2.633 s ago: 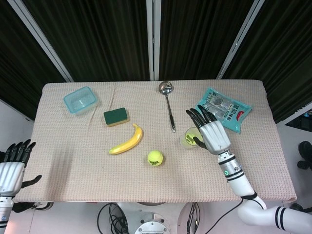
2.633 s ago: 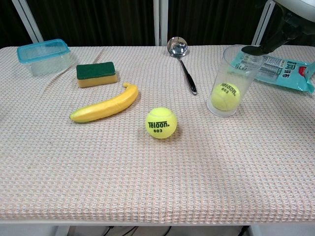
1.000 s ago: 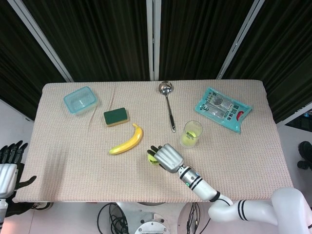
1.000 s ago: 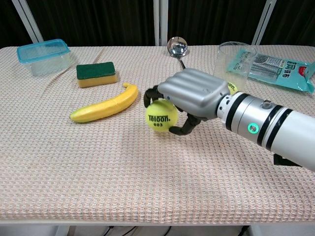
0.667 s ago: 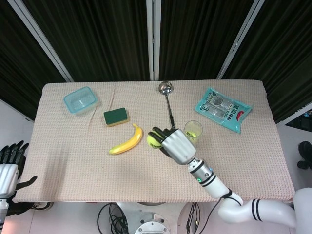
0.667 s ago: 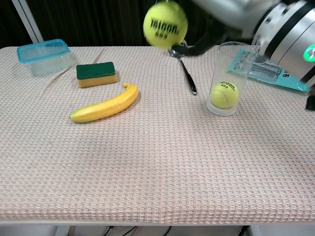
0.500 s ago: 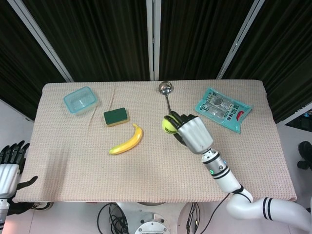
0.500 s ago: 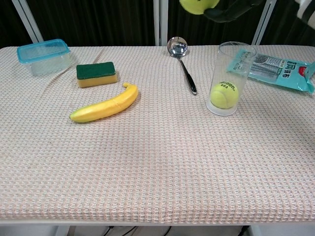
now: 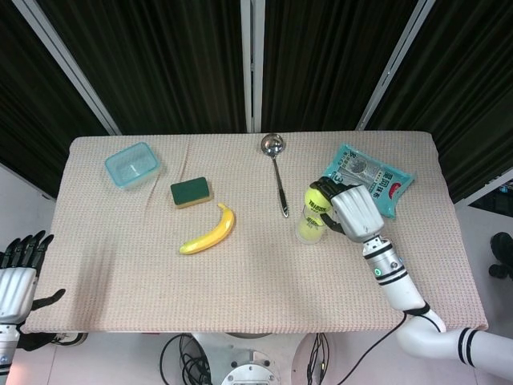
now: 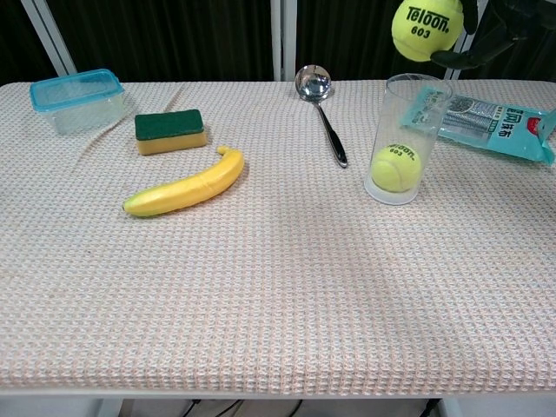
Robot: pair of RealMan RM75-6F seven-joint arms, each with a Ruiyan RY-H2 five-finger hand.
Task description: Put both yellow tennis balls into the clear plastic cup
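Chest view: right hand (image 9: 353, 213) grips tennis ball (image 10: 426, 28) above clear cup (image 10: 408, 139).

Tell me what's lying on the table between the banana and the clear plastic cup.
Only the metal ladle lies between the banana and the clear plastic cup, clearest in the chest view.

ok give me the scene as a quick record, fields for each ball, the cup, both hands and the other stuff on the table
held ball: yellow tennis ball in the right hand, above the cup's mouth
other ball: second tennis ball at the cup's bottom
cup: clear plastic cup, upright
left hand: left hand off the table's left edge, fingers apart, holding nothing
other items: banana, sponge, ladle, blue container, teal packet
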